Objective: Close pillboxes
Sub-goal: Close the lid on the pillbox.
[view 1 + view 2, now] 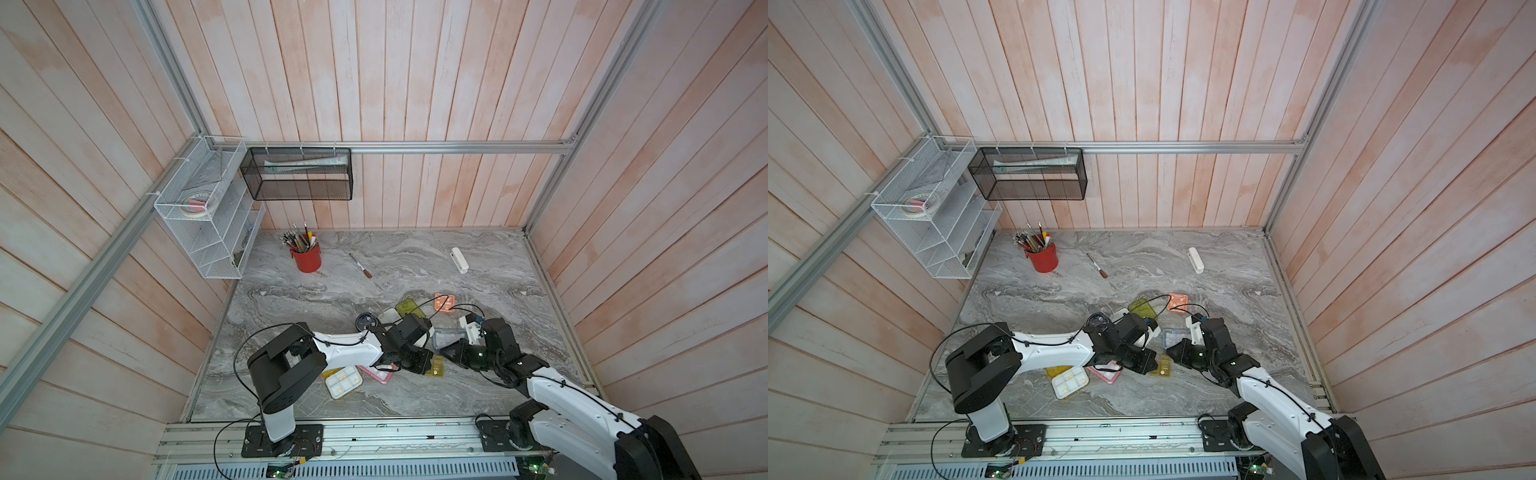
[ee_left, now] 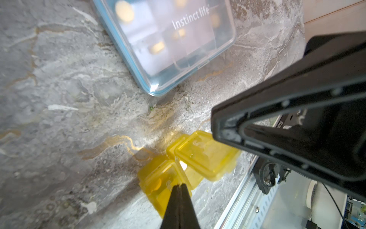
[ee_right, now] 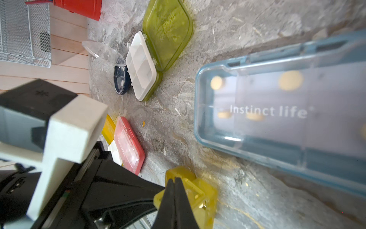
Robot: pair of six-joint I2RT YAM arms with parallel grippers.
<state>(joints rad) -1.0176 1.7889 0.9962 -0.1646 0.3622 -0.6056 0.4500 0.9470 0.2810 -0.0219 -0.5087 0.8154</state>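
Observation:
Both grippers are shut, the left gripper's tips at the small amber pillbox [image 1: 437, 369] [image 2: 206, 156] [image 3: 200, 196], the right gripper's above and beside it. One amber lid looks slightly raised. Just beyond lies the blue-grey pillbox [image 1: 449, 337] [image 2: 172, 39] [image 3: 277, 119], lid down. The lime-green pillbox [image 1: 409, 307] [image 3: 168, 29] and the dark round one [image 1: 365, 321] [image 3: 120, 83] lie open. The orange square box [image 1: 444, 302] is farther back. The pink box [image 1: 380, 375] [image 3: 128, 144] and the open yellow box [image 1: 343, 380] sit partly under the left arm.
A red cup of pens [image 1: 306, 257], a small knife-like tool [image 1: 360, 266] and a white oblong bar [image 1: 460, 259] lie towards the back wall. Wire shelves [image 1: 208, 208] and a black mesh basket [image 1: 297, 174] hang at the back left. A metal rail [image 1: 374, 440] runs along the front.

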